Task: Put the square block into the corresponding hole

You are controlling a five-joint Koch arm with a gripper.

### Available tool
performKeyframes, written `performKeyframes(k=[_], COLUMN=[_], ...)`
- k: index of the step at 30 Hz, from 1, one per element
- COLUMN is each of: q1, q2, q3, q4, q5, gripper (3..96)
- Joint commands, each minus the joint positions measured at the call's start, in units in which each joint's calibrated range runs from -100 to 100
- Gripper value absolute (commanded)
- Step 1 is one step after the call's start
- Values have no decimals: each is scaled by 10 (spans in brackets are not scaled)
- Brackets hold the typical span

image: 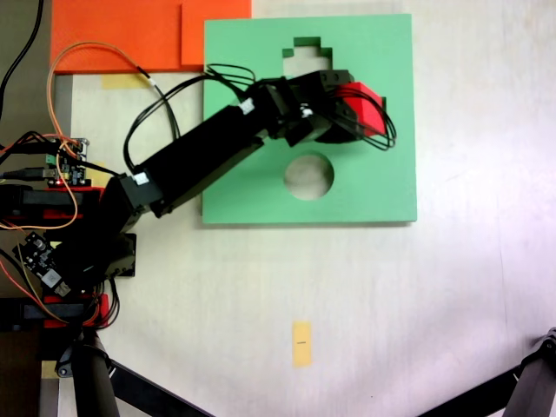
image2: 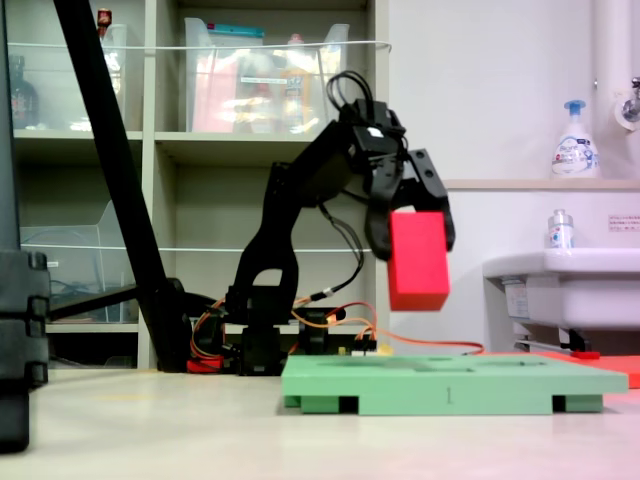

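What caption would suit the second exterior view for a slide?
Koch arm's pincer holds the red block in the air above the green foam board.

One red block, in my gripper above the green board. One board. On it I count two visible cut-outs: one cross-shaped, one round; my arm may hide more. One yellow tape strip below the board. Two orange sheets beside the board's top-left corner.

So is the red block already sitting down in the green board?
No, in the second exterior view the red block hangs in the gripper, clearly above the green board.
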Motion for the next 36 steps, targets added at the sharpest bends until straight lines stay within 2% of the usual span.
performKeyframes(k=[1, 36], q1=[2, 0], q2=[-9, 60], q3=[45, 62], q4=[51, 73], q5=[4, 10], gripper=[257, 261])
